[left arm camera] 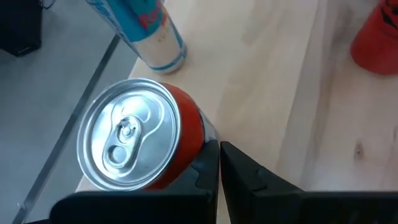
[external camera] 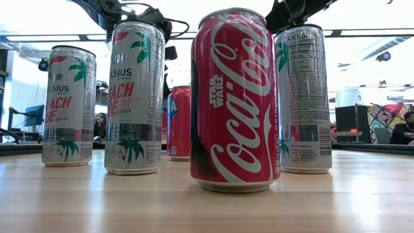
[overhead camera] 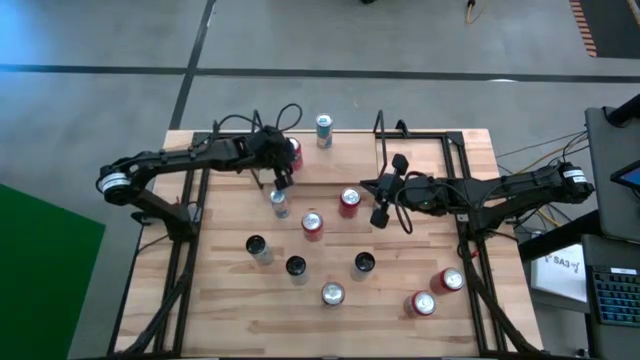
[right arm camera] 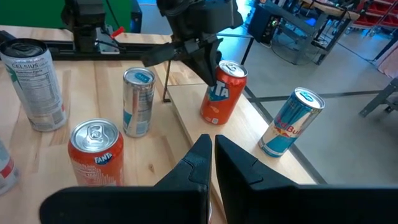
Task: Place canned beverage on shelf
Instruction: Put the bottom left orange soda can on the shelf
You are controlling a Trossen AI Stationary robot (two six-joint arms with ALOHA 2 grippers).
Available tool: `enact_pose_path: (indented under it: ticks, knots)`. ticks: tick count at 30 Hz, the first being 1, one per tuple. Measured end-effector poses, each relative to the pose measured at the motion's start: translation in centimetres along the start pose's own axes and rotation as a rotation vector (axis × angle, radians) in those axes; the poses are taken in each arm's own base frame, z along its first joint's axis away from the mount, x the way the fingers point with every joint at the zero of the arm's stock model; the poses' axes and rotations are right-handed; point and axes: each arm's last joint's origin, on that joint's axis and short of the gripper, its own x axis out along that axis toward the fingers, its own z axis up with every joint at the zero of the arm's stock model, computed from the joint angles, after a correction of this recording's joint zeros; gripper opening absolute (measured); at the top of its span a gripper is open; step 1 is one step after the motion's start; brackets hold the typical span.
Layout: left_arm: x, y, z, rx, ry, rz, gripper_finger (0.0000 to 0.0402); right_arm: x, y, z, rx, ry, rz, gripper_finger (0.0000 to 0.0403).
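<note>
An orange-red Fanta can (right arm camera: 222,93) stands upright on the light wooden floor (right arm camera: 205,134) of the shelf, along the table's far edge. My left gripper (left arm camera: 219,155) is shut right beside it, slanting down from the table's left; it also shows in the high view (overhead camera: 283,180). A blue and silver Red Bull can (right arm camera: 291,121) stands further along the same floor. My right gripper (right arm camera: 213,155) is shut and holds nothing, hovering over the table's middle (overhead camera: 368,185) and facing the shelf. My left gripper lies with the outer side of one shut finger (left arm camera: 205,163) against the Fanta can's side wall (left arm camera: 194,134), just below its rim. The fingers slant down past the can's top. The can stands upright on the shelf's floor.
Several cans stand loose on the table: a second Fanta (right arm camera: 94,149), a slim silver can (right arm camera: 138,102), tall Celsius cans (external camera: 134,97) and a Coca-Cola can (external camera: 236,97). Thin black shelf rods (right arm camera: 166,87) rise beside the shelf floor. Black frames (overhead camera: 190,240) line both table sides.
</note>
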Motion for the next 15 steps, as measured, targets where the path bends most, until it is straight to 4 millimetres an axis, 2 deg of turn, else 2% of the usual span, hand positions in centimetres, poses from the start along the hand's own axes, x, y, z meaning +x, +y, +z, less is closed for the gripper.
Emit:
enact_pose_path:
  ticks: [10, 15]
  knots:
    - [0.06, 0.71, 0.17, -0.019, -0.029, 0.024, 0.0000, 0.01, -0.02, 0.00, 0.001, 0.000, -0.001, 0.0012]
    - [-0.58, 0.63, -0.01, -0.009, -0.011, 0.016, 0.0000, 0.01, -0.02, -0.01, 0.003, 0.001, -0.001, 0.0012]
